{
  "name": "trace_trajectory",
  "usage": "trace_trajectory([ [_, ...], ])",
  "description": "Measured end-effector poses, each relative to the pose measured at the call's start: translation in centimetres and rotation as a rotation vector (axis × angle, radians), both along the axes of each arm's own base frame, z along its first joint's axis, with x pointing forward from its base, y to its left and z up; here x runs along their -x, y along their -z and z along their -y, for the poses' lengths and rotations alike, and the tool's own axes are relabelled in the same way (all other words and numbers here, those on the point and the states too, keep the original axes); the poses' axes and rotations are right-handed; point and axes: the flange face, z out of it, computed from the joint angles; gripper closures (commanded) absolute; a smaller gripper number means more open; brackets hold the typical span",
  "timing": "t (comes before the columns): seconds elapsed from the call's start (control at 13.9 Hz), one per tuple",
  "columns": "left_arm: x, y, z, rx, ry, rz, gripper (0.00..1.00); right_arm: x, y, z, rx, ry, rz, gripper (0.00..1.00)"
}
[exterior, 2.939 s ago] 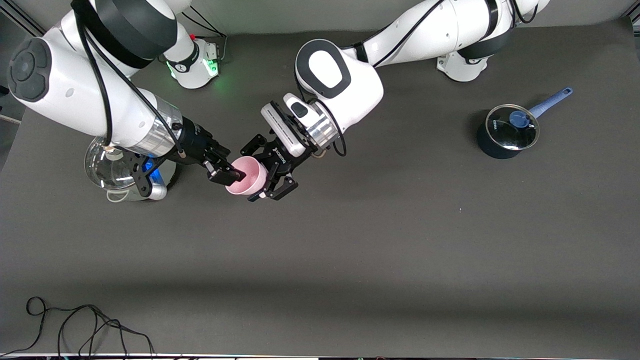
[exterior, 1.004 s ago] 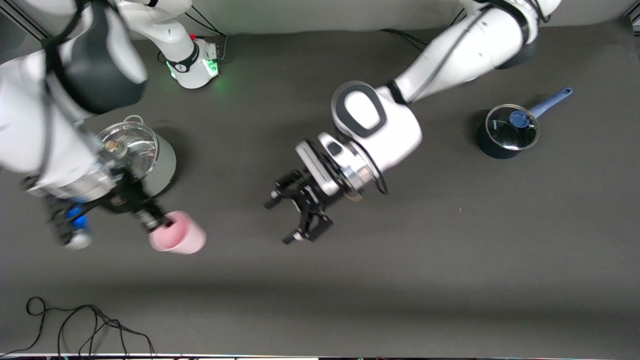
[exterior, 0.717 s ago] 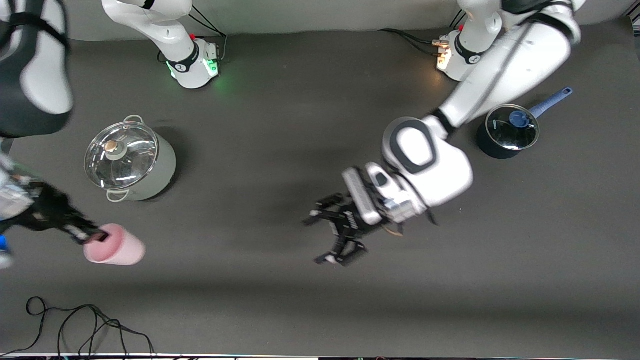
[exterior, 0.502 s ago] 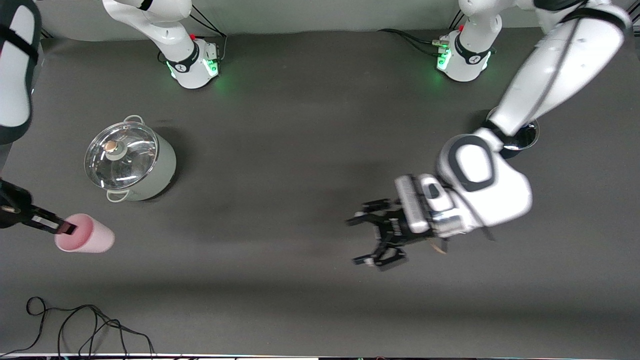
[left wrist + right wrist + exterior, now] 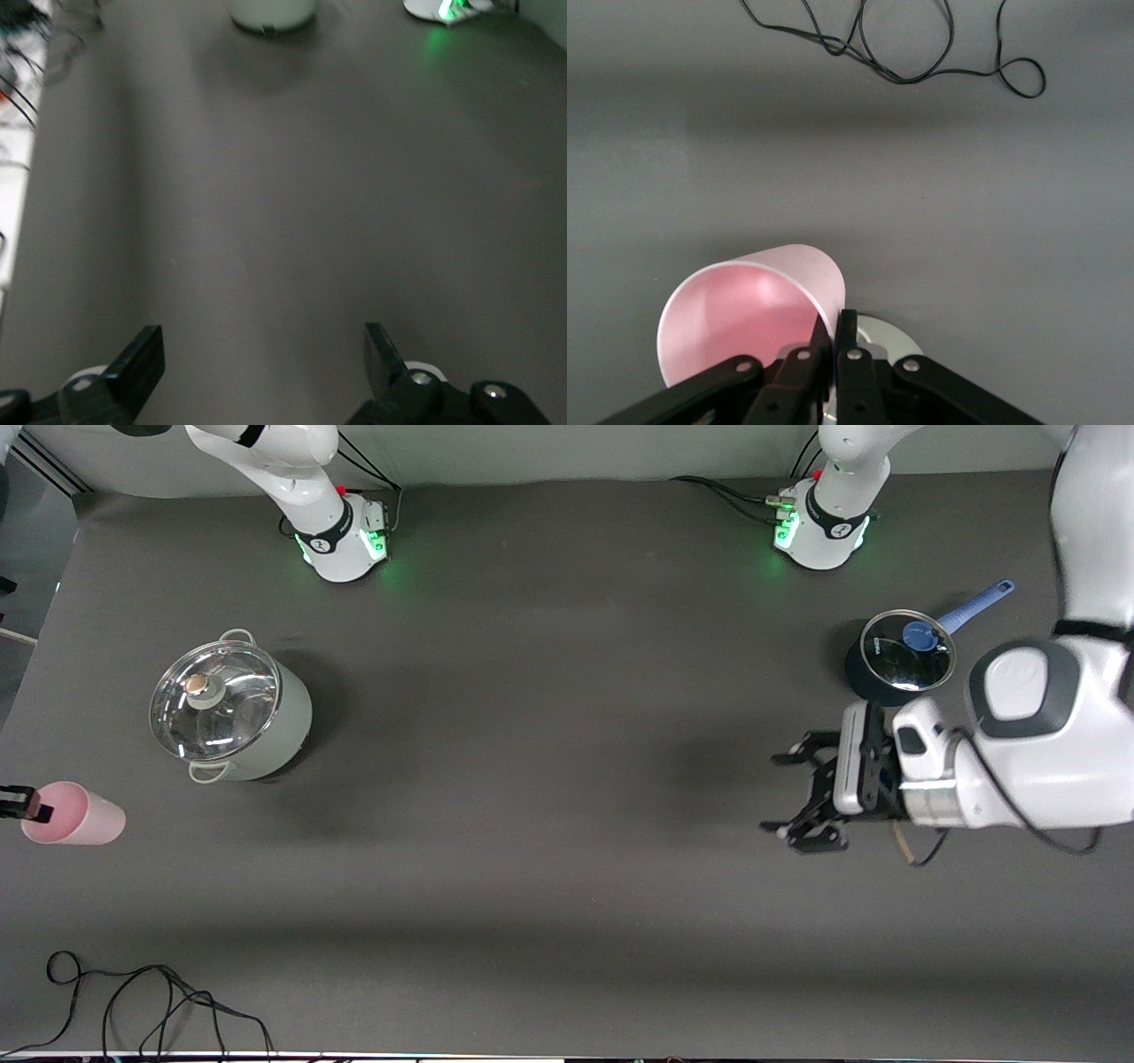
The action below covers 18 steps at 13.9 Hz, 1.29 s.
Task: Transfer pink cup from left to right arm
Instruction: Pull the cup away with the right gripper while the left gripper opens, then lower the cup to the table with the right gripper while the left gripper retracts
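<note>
right hand (image 5: 833,354) pinches pink cup (image 5: 73,813) rim at surface (image 5: 549,886) edge; grip firmly. left hand (image 5: 811,797) released.

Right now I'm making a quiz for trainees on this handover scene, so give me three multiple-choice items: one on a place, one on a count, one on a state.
1. Where is the pink cup?
A. In the right gripper, at the right arm's end of the table
B. Inside the steel pot
C. In the left gripper

2. How many lidded pots stand on the table?
A. One
B. Two
C. Three

3. How is the left gripper?
A. Shut on the cup
B. Shut on nothing
C. Open, holding nothing

Answers:
1 A: the right wrist view shows the fingers pinching the cup's rim.
2 B: the steel pot and the dark saucepan, each under a glass lid.
3 C: the left wrist view shows its fingers spread over bare table.
</note>
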Motion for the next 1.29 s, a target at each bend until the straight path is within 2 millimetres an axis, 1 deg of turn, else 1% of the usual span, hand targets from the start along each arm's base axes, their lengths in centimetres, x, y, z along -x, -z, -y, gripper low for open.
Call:
trace_trajectory([
  [0.07, 1.1, -1.5, -0.4, -0.112, -0.007, -0.017, 0.0, -0.6, 1.8, 0.0, 0.0, -0.016, -0.002, 1.0],
  [0.22, 3.6, -4.5, -0.9, -0.356, -0.029, -0.033, 0.0, -2.0, 6.2, 0.2, -0.001, -0.044, -0.01, 1.0],
  [0.36, 6.0, -7.6, -1.0, -0.561, -0.083, -0.028, 0.0, -3.3, 10.4, 0.1, -0.008, -0.054, -0.02, 1.0],
  [0.43, 7.1, -8.9, -1.1, -0.652, -0.121, -0.028, 0.0, -3.8, 12.3, 0.0, -0.014, -0.056, -0.02, 1.0],
  [0.5, 7.8, -9.7, -1.5, -0.719, -0.158, -0.031, 0.0, -4.3, 14.1, -0.1, -0.021, -0.056, -0.021, 1.0],
  [0.65, 8.1, -10.5, -2.8, -0.785, -0.257, -0.036, 0.0, -5.1, 17.5, -0.4, -0.026, -0.06, -0.009, 1.0],
  [0.72, 7.9, -10.9, -3.9, -0.808, -0.325, -0.041, 0.0, -5.5, 19.1, -0.5, -0.026, -0.062, -0.007, 1.0],
  [0.86, 7.7, -11.4, -5.7, -0.849, -0.512, -0.068, 0.0, -5.8, 22.2, -0.5, -0.028, -0.062, -0.01, 1.0],
  [0.93, 7.7, -11.5, -6.1, -0.862, -0.63, -0.093, 0.0, -6.0, 23.6, -0.4, -0.026, -0.062, -0.005, 1.0],
  [1.08, 7.8, -11.7, -6.1, -0.879, -0.873, -0.144, 0.0, -6.1, 26.0, -0.4, -0.027, -0.062, -0.013, 1.0],
  [1.22, 7.9, -11.8, -5.4, -0.879, -1.032, -0.178, 0.0, -6.0, 27.4, -0.4, -0.03, -0.062, -0.025, 1.0],
  [1.29, 8.0, -11.8, -5.1, -0.877, -1.085, -0.19, 0.0, -6.0, 27.8, -0.4, -0.03, -0.062, -0.028, 0.98],
])
